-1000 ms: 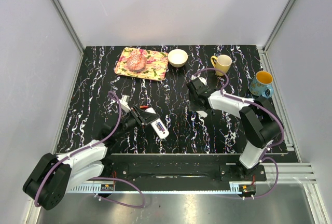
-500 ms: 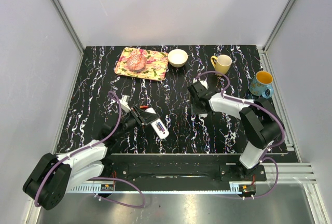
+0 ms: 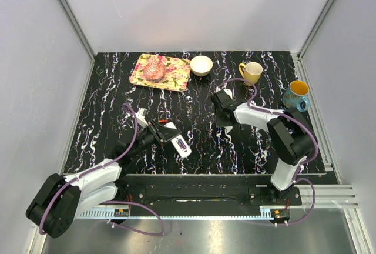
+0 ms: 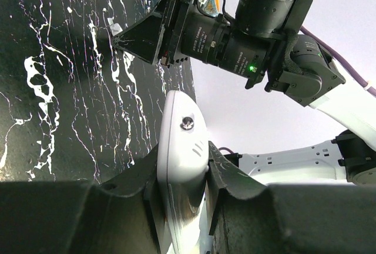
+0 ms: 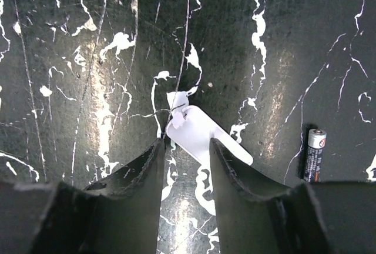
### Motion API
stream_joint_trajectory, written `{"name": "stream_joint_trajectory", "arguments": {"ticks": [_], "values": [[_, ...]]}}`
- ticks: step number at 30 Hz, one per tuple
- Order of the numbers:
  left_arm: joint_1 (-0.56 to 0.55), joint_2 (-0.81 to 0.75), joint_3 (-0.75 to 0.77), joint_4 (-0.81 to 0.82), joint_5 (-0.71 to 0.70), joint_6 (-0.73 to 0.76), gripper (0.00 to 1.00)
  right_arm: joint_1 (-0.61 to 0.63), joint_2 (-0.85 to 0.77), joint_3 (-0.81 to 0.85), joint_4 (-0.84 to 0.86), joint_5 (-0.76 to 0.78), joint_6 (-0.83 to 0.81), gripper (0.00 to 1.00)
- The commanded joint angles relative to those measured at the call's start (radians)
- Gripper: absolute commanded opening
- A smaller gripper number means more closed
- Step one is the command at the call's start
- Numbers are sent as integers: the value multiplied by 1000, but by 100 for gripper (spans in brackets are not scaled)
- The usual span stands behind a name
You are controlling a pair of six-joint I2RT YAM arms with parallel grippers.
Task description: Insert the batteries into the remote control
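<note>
Remote control (image 4: 179, 119) — light, stiff, smooth white plastic, likely slippery under pinch. Left gripper (image 4: 183, 161) clamped across its broad faces, left-centre of tabletop (image 5: 70, 89). Battery (image 5: 314, 154) — small, hard, dark cylinder, likely to roll. Lies just right of right gripper (image 5: 185, 148); best taken across mid-body. Right jaws part-open, straddling white cover piece (image 5: 205, 131), gripping nothing.

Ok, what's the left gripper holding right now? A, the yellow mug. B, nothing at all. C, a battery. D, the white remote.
D: in the left wrist view the left gripper is closed on both sides of the remote, whose rounded white end sticks out past the fingers.
</note>
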Motion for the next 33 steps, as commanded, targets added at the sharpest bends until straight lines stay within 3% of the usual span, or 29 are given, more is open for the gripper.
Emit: {"name": "stream_joint_trajectory", "arguments": {"ticks": [1, 2, 3, 6, 9, 10, 14, 19, 33], "values": [[4, 2, 0, 81, 4, -4, 0, 4, 38, 47, 31, 8, -19, 40], [4, 4, 0, 87, 4, -6, 0, 5, 44, 58, 34, 2, -20, 37], [3, 8, -1, 90, 6, -7, 0, 4, 59, 61, 31, -6, -25, 27], [4, 10, -4, 96, 8, -9, 0, 5, 65, 70, 44, -78, -20, 22], [3, 8, -7, 96, 6, -9, 0, 5, 39, 61, 66, -136, 9, 29], [3, 8, -7, 96, 8, -9, 0, 5, 28, 59, 68, -132, 13, 36], [4, 10, -7, 94, 9, -9, 0, 5, -30, 47, 66, -106, 16, 47], [3, 18, -4, 104, 9, -12, 0, 5, -73, 36, 48, -46, -3, 50], [3, 1, -4, 84, 8, -9, 0, 4, 45, 21, 28, -26, -26, 52]]}}
